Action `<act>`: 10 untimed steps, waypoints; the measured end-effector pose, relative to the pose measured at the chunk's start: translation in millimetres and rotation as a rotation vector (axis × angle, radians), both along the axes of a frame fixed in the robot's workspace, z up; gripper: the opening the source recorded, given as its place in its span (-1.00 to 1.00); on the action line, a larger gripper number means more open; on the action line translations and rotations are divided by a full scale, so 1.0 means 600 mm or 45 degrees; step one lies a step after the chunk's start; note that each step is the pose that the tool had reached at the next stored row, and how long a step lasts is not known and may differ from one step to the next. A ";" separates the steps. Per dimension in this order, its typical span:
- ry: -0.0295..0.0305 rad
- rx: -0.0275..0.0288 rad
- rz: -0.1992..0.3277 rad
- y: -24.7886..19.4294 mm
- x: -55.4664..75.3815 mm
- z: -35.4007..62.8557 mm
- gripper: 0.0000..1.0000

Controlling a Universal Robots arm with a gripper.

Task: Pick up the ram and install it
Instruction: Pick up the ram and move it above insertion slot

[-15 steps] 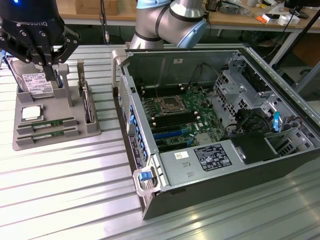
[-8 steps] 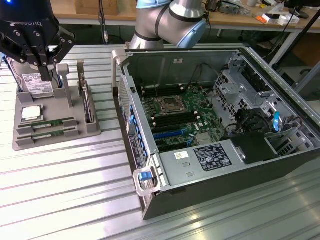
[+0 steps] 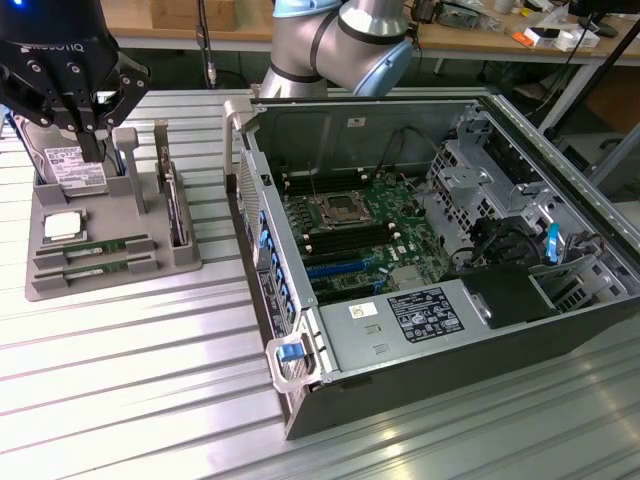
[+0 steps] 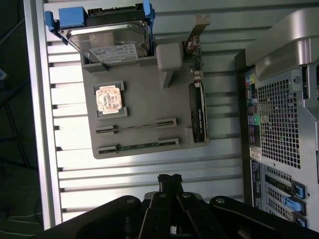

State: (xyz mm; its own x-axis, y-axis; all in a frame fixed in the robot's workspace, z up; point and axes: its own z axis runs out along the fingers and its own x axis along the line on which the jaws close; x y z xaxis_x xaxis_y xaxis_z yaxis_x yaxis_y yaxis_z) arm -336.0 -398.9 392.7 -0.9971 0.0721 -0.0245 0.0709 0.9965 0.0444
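Two ram sticks stand on edge in slots of the grey holder tray point(image 3: 185, 262). One ram stick point(image 3: 95, 247) point(image 4: 137, 125) is thin and green; the second point(image 3: 100, 266) point(image 4: 137, 146) lies parallel beside it. My black gripper point(image 3: 88, 140) point(image 4: 169, 180) hangs above the tray at the exterior view's left, over the hard drive end. Its fingers are shut together with nothing between them. It is well clear of both sticks. The open computer case point(image 3: 300, 395) lies at the exterior view's right, with the motherboard's memory slots point(image 3: 345, 235) exposed.
The tray also holds a silver hard drive point(image 3: 68, 165) point(image 4: 112, 42), a square processor chip point(image 3: 62, 225) point(image 4: 109, 98) and an upright card point(image 3: 176, 205) point(image 4: 198, 112). A grey post point(image 3: 130, 160) rises from the tray. The ribbed metal table point(image 3: 130, 380) extends around it.
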 end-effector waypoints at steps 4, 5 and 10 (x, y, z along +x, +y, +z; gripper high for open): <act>0.0001 -0.0001 0.019 0.0000 0.000 0.000 -0.80; 0.0000 0.0000 0.032 0.0000 0.000 0.000 -0.80; 0.0000 -0.0001 0.101 0.0000 0.000 0.000 -0.80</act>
